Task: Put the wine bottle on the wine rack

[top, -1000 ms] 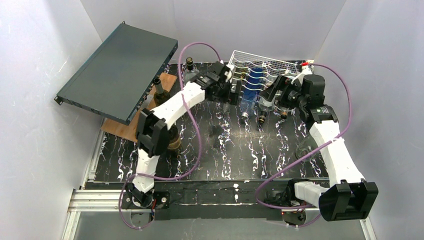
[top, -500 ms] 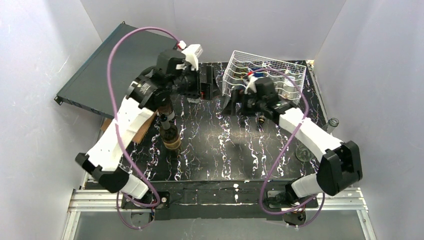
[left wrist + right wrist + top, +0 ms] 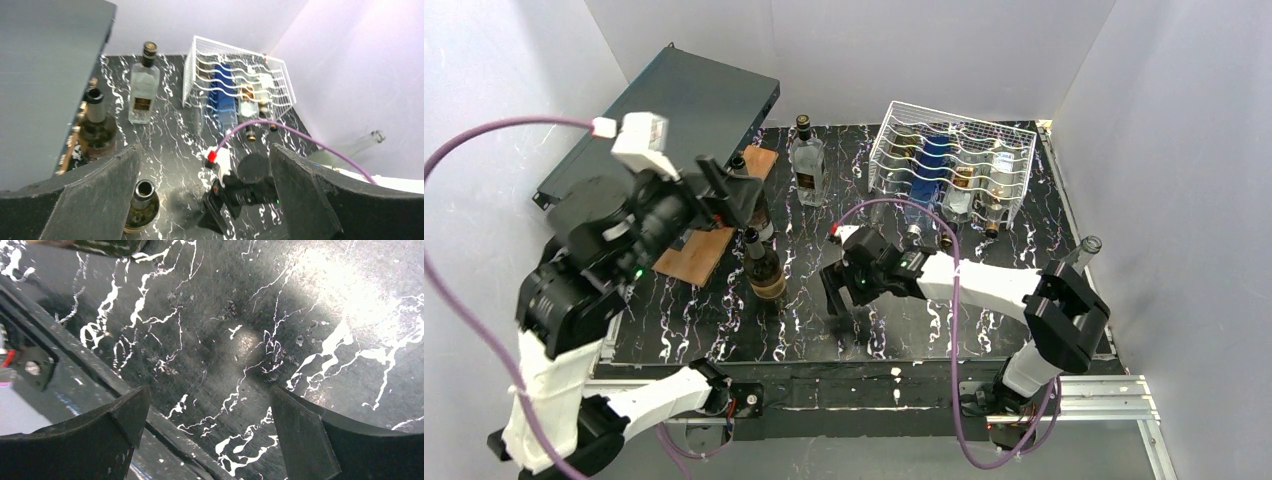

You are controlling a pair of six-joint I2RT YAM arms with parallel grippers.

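The white wire wine rack (image 3: 1014, 150) stands at the back right with several bottles lying in its cradles; it also shows in the left wrist view (image 3: 197, 65). A clear bottle (image 3: 807, 165) stands left of it. A dark bottle (image 3: 765, 268) stands mid-left, its mouth open (image 3: 143, 189). Another dark bottle (image 3: 749, 195) stands beside a wooden board. My left gripper (image 3: 729, 195) is high above the left side, open and empty (image 3: 205, 200). My right gripper (image 3: 836, 298) is low over the table's middle, open and empty (image 3: 210, 430).
A flat dark-teal metal case (image 3: 659, 130) leans at the back left over the wooden board (image 3: 709, 255). A clear empty bottle (image 3: 1074, 255) stands by the right wall. The table's black front rail (image 3: 90, 370) lies just beside my right fingers.
Both arms have drawn back from the rack. The left one rose up and to the left. The right one swung down to the middle of the table.
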